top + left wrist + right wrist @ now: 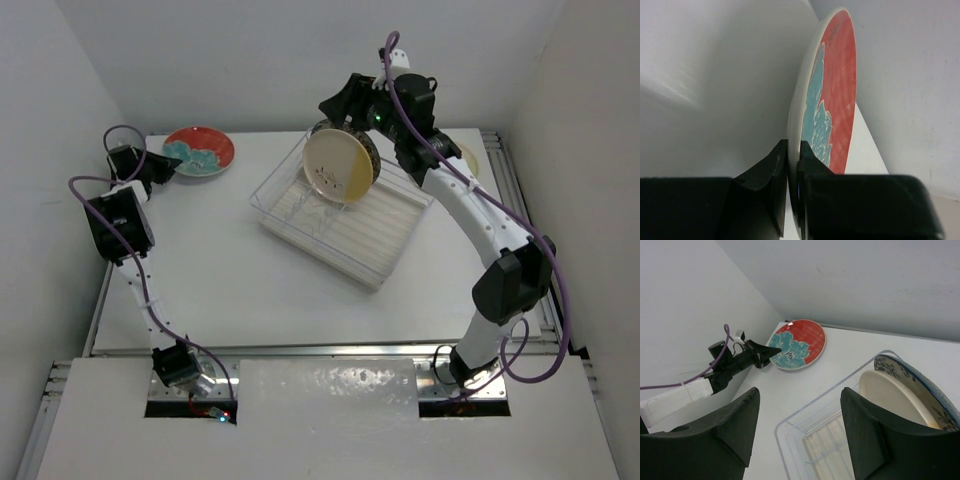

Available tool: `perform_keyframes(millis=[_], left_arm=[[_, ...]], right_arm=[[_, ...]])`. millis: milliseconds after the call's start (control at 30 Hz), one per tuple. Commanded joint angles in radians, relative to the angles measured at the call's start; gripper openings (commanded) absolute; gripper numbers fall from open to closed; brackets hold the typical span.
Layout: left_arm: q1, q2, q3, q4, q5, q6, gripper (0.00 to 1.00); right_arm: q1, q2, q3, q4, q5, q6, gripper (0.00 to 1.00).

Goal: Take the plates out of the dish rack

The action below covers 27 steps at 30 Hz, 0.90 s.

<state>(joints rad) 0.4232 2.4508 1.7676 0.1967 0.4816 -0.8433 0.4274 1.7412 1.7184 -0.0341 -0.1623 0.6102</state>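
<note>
Lying at the far-left corner of the table [230, 290]: round glossy red-rimmed plate [199, 150], teal pattern | left gripper [793, 167] pinches its rim, jaws tight | smooth cream plate [338, 165] and blue-floral plate [935, 400] stand in the clear ribbed dish rack [370, 240] | right gripper [800, 405] spread wide just over them, holding nothing

Blue-patterned plate [925, 389] mostly behind cream plate [890, 400] — pattern seemingly floral.

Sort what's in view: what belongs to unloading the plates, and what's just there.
Job:
red plate, clamped at its rim by the left gripper
cream plate and blue-patterned plate, upright in the rack
right gripper, open above the rack

Just there:
table
purple cables
</note>
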Motion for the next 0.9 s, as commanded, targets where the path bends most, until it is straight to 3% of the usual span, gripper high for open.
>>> perform_keyframes(millis=[0,333,400,433,500,700,800,867], left_arm=[[0.022,-0.032,0.055,0.237,0.026,-0.086,0.00],[0.080,-0.029,0.030,0.087,-0.008,0.049,0.00],[0.078,-0.033,0.018,0.031,-0.026,0.065,0.19],[0.080,-0.035,0.007,0.008,-0.041,0.064,0.35],[0.080,-0.033,0.001,0.003,-0.038,0.075,0.45],[0.078,-0.038,0.016,-0.075,-0.064,0.116,0.59],[0.077,-0.053,0.033,-0.146,-0.106,0.160,0.65],[0.077,-0.081,0.036,-0.187,-0.142,0.209,0.75]], right_arm=[[-0.001,-0.040,0.010,0.002,0.018,-0.020,0.65],[-0.001,-0.031,0.024,0.003,0.035,-0.035,0.66],[-0.001,-0.022,0.038,0.002,0.033,-0.036,0.66],[-0.001,-0.020,0.043,0.002,0.033,-0.036,0.67],[-0.001,-0.012,0.058,0.000,0.029,-0.035,0.67],[-0.001,-0.006,0.069,-0.041,0.029,-0.064,0.67],[-0.001,-0.006,0.079,-0.113,0.038,-0.145,0.68],[-0.001,-0.002,0.095,-0.226,0.091,-0.231,0.69]])
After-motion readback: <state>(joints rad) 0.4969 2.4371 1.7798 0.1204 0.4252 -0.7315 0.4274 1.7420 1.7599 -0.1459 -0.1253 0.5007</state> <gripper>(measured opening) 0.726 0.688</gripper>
